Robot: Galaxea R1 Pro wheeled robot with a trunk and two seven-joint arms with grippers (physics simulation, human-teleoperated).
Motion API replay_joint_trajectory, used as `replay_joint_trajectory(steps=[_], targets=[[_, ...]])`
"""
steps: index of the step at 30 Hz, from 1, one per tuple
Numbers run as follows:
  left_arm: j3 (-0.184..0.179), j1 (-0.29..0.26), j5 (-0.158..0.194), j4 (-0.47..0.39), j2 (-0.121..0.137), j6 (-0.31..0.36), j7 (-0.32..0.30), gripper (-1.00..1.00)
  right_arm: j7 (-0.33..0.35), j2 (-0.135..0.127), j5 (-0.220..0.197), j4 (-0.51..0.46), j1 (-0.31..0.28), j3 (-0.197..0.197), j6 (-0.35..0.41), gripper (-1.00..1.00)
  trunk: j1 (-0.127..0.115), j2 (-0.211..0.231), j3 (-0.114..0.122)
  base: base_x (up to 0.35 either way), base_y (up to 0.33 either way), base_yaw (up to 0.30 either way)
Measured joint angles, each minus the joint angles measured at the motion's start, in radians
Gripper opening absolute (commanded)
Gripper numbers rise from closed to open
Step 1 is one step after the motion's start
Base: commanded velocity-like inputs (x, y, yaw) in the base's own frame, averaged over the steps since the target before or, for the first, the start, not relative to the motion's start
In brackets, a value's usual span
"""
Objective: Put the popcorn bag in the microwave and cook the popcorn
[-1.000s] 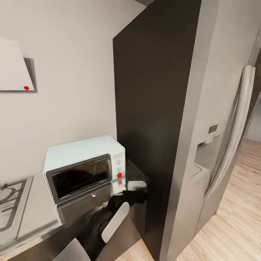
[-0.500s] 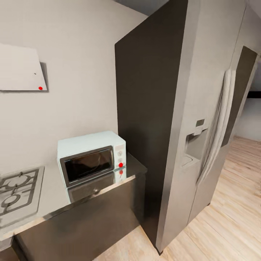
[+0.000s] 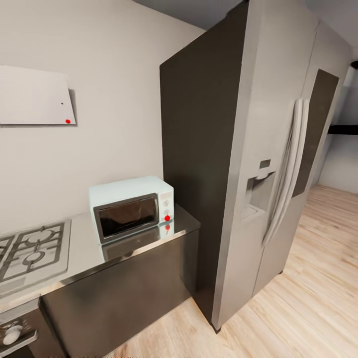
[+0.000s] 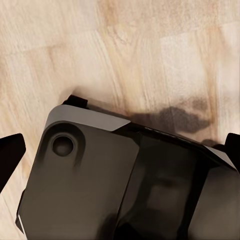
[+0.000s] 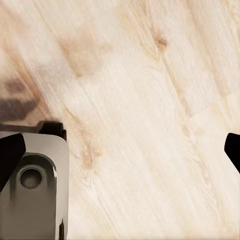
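The pale-blue microwave (image 3: 130,208) stands on the grey countertop (image 3: 79,256), hard against the tall dark cabinet side. Its dark glass door is closed and a round red light (image 3: 167,218) glows on its white panel. The popcorn bag and the popcorn are out of view. In the left wrist view my left gripper (image 4: 120,150) is open, its dark fingertips (image 4: 10,154) spread wide above my own grey base and the wood floor. My right gripper (image 5: 120,150) is open too, its fingertips (image 5: 10,152) wide apart over bare floor planks.
A gas hob (image 3: 30,248) is set into the counter left of the microwave, with a white hood (image 3: 35,97) on the wall above. A tall steel fridge (image 3: 278,164) stands to the right. Light wood floor (image 3: 308,298) runs in front of it.
The head camera has drawn back from the counter, so the microwave looks smaller and farther. The dark arm beside the microwave's panel a second ago has left the head view.
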Motion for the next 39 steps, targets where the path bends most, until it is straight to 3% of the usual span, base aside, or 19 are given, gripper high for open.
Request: replay_joint_trajectory(steps=[6,10,11,13,17,24,31,39], targets=[[0.000,0.000,0.001,0.000,0.000,-0.001,0.000,1.00,0.000,0.000,0.002,0.000,0.000,0.000,-0.005,1.00,0.000,0.000,0.000,-0.002,0.000,0.267],[0.000,0.000,0.001,0.000,0.000,-0.001,0.000,1.00,0.023,0.001,0.026,0.001,0.000,0.000,-0.011,1.00,0.000,0.000,0.000,0.000,0.000,0.296],[0.000,0.000,0.001,0.000,0.000,-0.001,0.000,1.00,0.039,0.001,0.029,0.001,0.002,0.000,-0.012,1.00,0.000,0.000,0.000,0.000,0.000,0.299],[0.000,0.000,0.001,0.000,0.000,-0.001,0.000,1.00,0.135,-0.002,0.034,0.001,0.018,0.000,-0.025,1.00,0.000,0.000,0.000,0.000,0.000,0.300],[0.000,0.000,0.001,0.000,0.000,-0.001,0.000,1.00,0.202,-0.008,0.052,0.000,0.024,0.000,-0.034,1.00,0.000,0.000,0.000,0.000,0.000,0.300],[0.002,0.000,0.005,0.000,0.001,-0.001,-0.001,1.00,0.195,0.000,0.063,0.000,0.035,0.000,-0.034,1.00,0.000,0.000,0.000,0.000,0.000,0.300],[0.003,0.000,0.064,0.000,0.005,-0.001,-0.003,1.00,0.193,0.001,0.061,0.000,0.038,0.000,-0.034,1.00,0.000,0.000,0.000,0.000,0.000,0.300],[0.002,0.000,0.072,0.000,0.006,-0.001,-0.003,1.00,0.191,0.001,0.059,0.000,0.043,0.000,-0.035,1.00,0.000,0.000,0.000,0.000,0.000,0.300]])
